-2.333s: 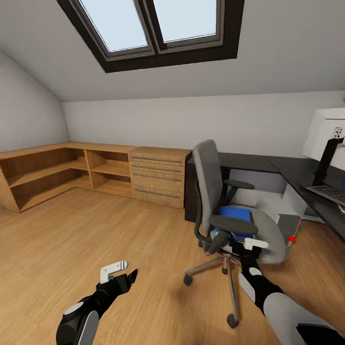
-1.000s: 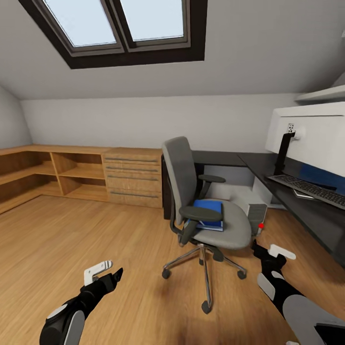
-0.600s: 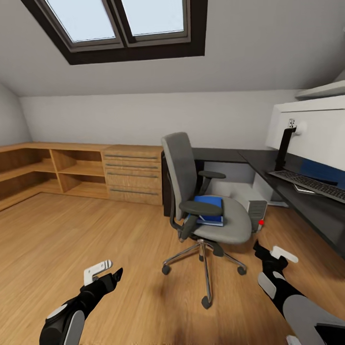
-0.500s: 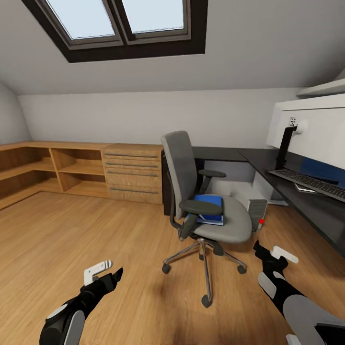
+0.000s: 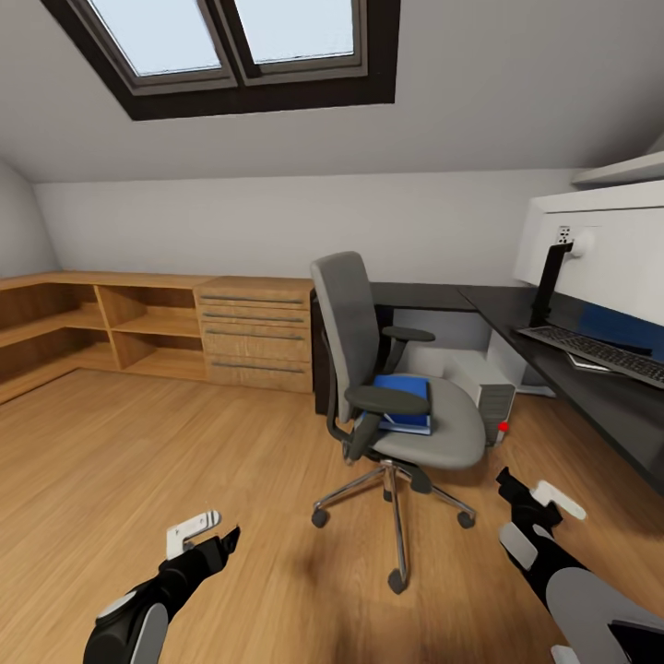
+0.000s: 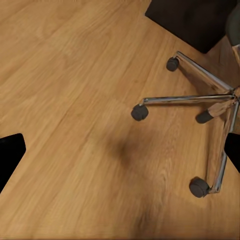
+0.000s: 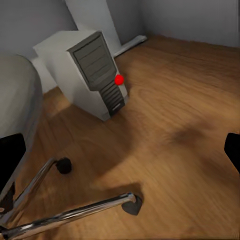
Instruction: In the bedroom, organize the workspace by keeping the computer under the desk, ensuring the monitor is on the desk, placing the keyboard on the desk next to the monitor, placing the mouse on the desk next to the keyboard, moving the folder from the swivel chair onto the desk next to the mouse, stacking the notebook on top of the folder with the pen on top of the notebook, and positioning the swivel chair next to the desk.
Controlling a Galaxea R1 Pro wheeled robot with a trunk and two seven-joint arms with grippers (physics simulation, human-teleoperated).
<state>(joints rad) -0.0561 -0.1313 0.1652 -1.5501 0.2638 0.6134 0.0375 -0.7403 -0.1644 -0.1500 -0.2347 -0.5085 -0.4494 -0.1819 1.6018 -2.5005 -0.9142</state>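
In the head view, the swivel chair (image 5: 392,387) is seen in the middle of the wooden floor (image 5: 138,452), standing apart from the black-topped bench (image 5: 590,392) at the right. The blue folder (image 5: 404,398) is seen lying on the chair's seat, with a darker book, probably the notebook (image 5: 406,425), under its near edge; no pen can be made out. On the bench the monitor (image 5: 604,254) is seen upright with the keyboard (image 5: 599,350) just in front of it, and the grey computer (image 5: 484,392) is seen on the floor under the bench, beyond the chair. The left pincer (image 5: 205,537) is held low and empty over the floor, its jaws parted; the right pincer (image 5: 539,493) is held empty beside the chair's base, and its jaws look parted too. In the left wrist view, the chair's metal spokes and castors (image 6: 200,186) are seen over bare floor, with dark fingertips (image 6: 10,155) set wide at both edges. In the right wrist view, the computer tower (image 7: 90,70) with its red light is seen near the seat edge, with nothing between the fingers. The step in hand is judged to be the approach to the chair; next, the seat must be reached so that the folder can be lifted across to the bench.
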